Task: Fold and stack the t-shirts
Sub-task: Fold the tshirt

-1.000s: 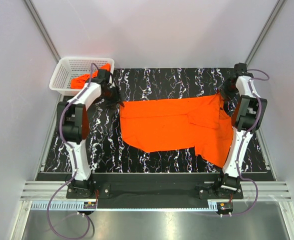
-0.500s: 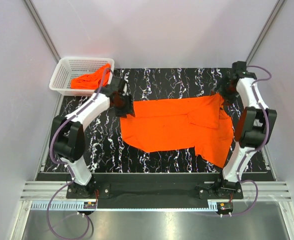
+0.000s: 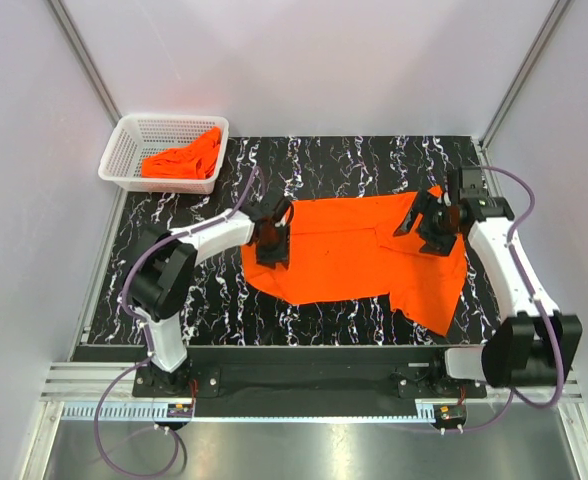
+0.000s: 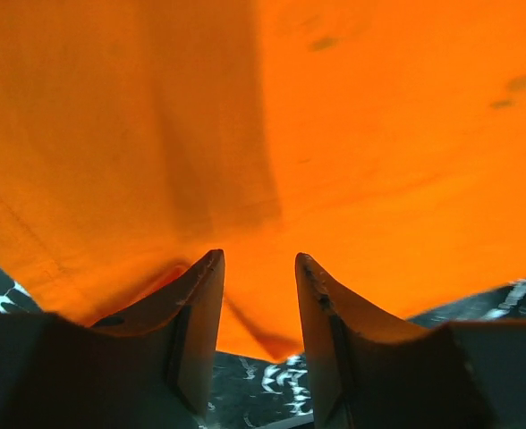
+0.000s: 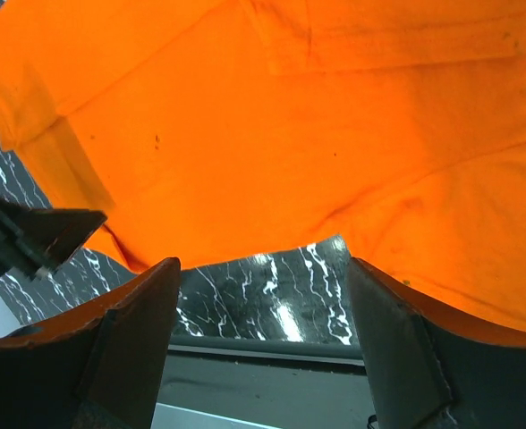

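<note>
One orange t-shirt (image 3: 344,250) lies spread flat on the black marbled mat (image 3: 354,165), with a sleeve folded over at its right end. My left gripper (image 3: 272,240) is down low at the shirt's left edge, partly closed. In the left wrist view the gripper (image 4: 257,268) has orange cloth (image 4: 335,134) just below its fingers. My right gripper (image 3: 424,220) is over the shirt's upper right part, wide open and empty. It also shows in the right wrist view (image 5: 263,273) above the shirt (image 5: 290,134). More orange t-shirt cloth (image 3: 184,160) lies bunched in the basket.
The white mesh basket (image 3: 164,120) stands at the mat's far left corner. Bare mat shows behind the shirt and to its left (image 3: 199,290). Metal frame posts and grey walls close in both sides. The mat's near edge (image 5: 272,344) shows in the right wrist view.
Both arms have swung inward from the shirt's far corners. The left gripper moved from beside the basket to the shirt's left edge, the right moved left and nearer. The shirt lies about as before.
</note>
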Robot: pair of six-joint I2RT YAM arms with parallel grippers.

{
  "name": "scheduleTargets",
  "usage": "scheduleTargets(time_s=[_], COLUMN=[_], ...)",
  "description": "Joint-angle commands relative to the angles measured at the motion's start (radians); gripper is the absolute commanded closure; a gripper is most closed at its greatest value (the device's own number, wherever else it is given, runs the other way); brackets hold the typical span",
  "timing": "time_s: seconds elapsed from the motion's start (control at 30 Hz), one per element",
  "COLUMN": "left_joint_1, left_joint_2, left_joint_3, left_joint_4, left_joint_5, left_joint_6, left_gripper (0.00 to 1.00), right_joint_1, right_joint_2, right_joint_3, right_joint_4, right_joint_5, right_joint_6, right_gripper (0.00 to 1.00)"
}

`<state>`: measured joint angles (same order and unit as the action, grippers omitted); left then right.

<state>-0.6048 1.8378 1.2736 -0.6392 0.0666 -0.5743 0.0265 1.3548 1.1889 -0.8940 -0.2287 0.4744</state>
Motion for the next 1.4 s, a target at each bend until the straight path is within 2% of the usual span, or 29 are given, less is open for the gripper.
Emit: scheduleTargets(time_s=[0.0,0.2,0.3,0.4,0.47,0.53,0.67,0.8,0.9,0.93,0.97,1.0,1.07,1.27,1.37], left_joint_1=[0.005,0.005,0.002,0.002,0.000,-0.010,-0.010,0.006,0.020,0.022,0.030,0.051,0.075,0.180,0.217], left_joint_2=[-0.006,-0.070,-0.172,-0.337,-0.458,-0.600,-0.744,-0.617,-0.410,-0.311,-0.263,-0.171,-0.089,0.112,0.196], left_joint_3=[-0.072,-0.189,-0.282,-0.436,-0.514,-0.555,-0.544,-0.409,-0.229,-0.185,-0.099,-0.053,0.074,0.292,0.369], left_joint_4=[0.105,0.153,0.116,0.112,0.052,0.012,-0.025,-0.020,-0.022,-0.019,-0.017,-0.017,-0.022,-0.022,-0.020], left_joint_5=[-0.010,0.012,-0.017,-0.004,-0.010,-0.048,-0.111,-0.145,-0.149,-0.159,-0.165,-0.159,-0.146,-0.151,-0.143], left_joint_6=[-0.010,-0.041,-0.111,-0.206,-0.248,-0.268,-0.271,-0.214,-0.139,-0.124,-0.099,-0.087,-0.050,-0.033,-0.033], left_gripper=[0.58,0.58,0.59,0.59,0.59,0.58,0.52,0.51,0.58,0.62,0.76,0.82,0.91,0.96,0.97], right_joint_1=[0.000,0.001,0.000,0.001,0.001,0.001,0.000,0.000,0.000,0.001,-0.002,0.000,-0.002,-0.008,-0.010], right_joint_2=[-0.083,-0.155,-0.157,-0.140,-0.129,-0.102,-0.016,0.149,0.248,0.271,0.297,0.344,0.391,0.573,0.619], right_joint_3=[-0.043,-0.123,-0.135,-0.124,-0.109,-0.098,-0.077,-0.014,0.055,0.072,0.090,0.127,0.165,0.300,0.350], right_joint_4=[-0.025,-0.028,-0.028,-0.017,-0.003,0.013,0.055,0.084,0.115,0.119,0.125,0.125,0.132,0.135,0.147], right_joint_5=[-0.020,-0.027,-0.029,-0.032,-0.037,-0.043,-0.020,0.072,0.146,0.158,0.175,0.181,0.196,0.212,0.193], right_joint_6=[-0.028,-0.051,-0.057,-0.060,-0.057,-0.051,-0.036,0.000,0.015,0.012,0.006,0.003,-0.011,-0.019,-0.017], right_gripper=[0.18,0.18,0.18,0.18,0.18,0.17,0.17,0.21,0.28,0.30,0.39,0.44,0.55,0.74,0.78])
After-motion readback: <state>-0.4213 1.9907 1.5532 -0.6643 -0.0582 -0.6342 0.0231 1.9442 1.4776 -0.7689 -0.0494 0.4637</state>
